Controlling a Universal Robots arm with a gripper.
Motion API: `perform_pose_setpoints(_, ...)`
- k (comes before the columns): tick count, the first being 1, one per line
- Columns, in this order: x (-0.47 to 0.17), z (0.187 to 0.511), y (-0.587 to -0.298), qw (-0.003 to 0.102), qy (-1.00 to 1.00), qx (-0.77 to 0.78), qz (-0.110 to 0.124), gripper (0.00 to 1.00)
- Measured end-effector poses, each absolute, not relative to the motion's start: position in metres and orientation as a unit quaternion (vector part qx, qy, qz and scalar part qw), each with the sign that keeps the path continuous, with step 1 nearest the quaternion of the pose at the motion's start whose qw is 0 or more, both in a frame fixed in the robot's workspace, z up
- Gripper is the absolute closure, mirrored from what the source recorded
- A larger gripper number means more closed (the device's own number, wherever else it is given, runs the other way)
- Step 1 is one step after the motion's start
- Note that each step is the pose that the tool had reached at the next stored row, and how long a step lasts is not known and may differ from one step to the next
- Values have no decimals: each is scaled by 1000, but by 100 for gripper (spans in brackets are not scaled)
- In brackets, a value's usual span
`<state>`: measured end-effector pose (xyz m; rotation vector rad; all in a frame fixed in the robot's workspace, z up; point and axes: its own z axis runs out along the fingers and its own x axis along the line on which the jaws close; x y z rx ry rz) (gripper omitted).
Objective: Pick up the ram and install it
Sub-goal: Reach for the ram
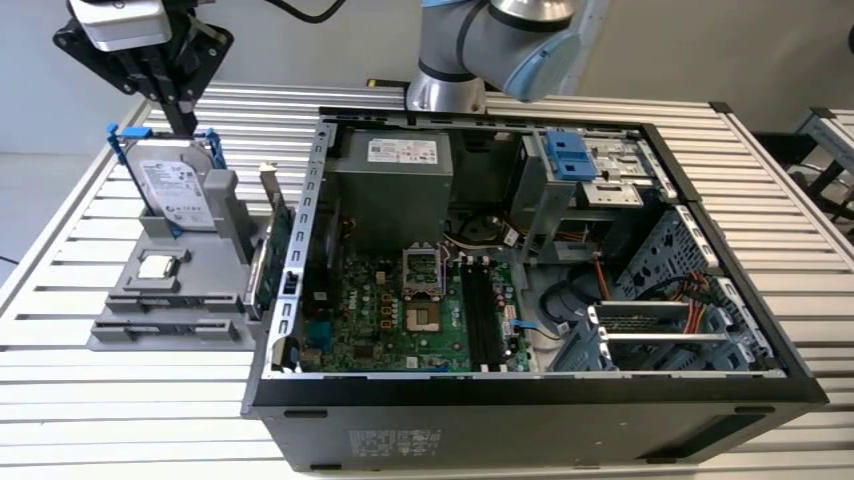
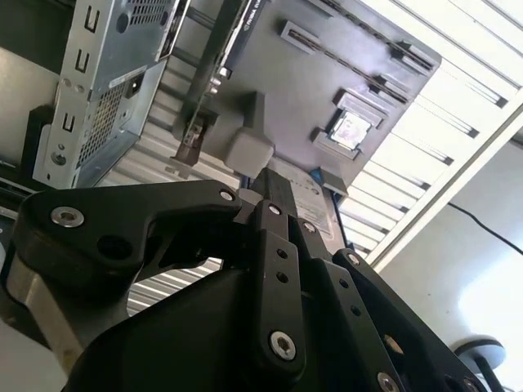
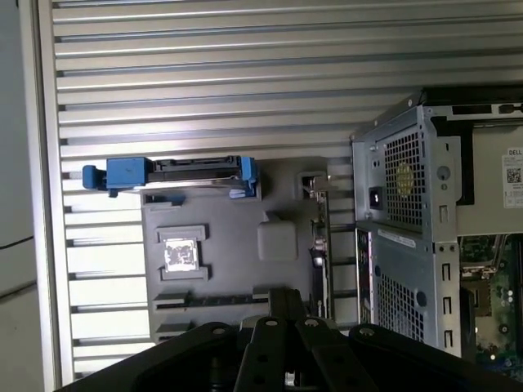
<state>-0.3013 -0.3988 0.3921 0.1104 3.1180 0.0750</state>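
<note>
Currently I have the arm [image 1: 481, 40] rising from behind the case [image 1: 534, 430] and bent across toward the tray [image 1: 114, 330], with the gripper [image 1: 183, 128] hanging high over it, pointed down at a slight tilt. In both wrist views its fingers [image 3: 276, 304] look pressed together, clamping nothing. From the exterior view the tips sit above the tray's far end, over the drive [image 1: 180, 190] standing there. The ram [image 3: 212, 300] I make out in the first wrist view as a thin dark strip lying in a long slot toward the tray's opposite end, past the chip [image 3: 180, 253]. Gripper and ram are well apart.
</note>
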Motion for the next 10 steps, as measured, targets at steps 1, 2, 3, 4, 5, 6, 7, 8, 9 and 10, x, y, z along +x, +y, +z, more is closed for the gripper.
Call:
perform_pose_setpoints(1,-301,392,-399,10,999,35,24,100)
perform_pose_setpoints(2,-301,392,-399,10,999,35,24,100)
perform_pose_setpoints(3,-301,392,-399,10,999,35,24,100)
perform_pose_setpoints(4,-302,392,-399,10,999,35,24,100)
perform_pose_setpoints(5,-302,392,-399,10,999,35,24,100)
perform_pose_setpoints(6,-302,392,-399,10,999,35,24,100)
perform_pose_setpoints(7,-303,392,-399,10,999,35,24,100)
perform_pose_setpoints(8,-303,392,-399,10,999,35,24,100)
perform_pose_setpoints(9,-304,392,-399,10,999,35,24,100)
perform_pose_setpoints(10,-305,392,-399,10,999,35,24,100)
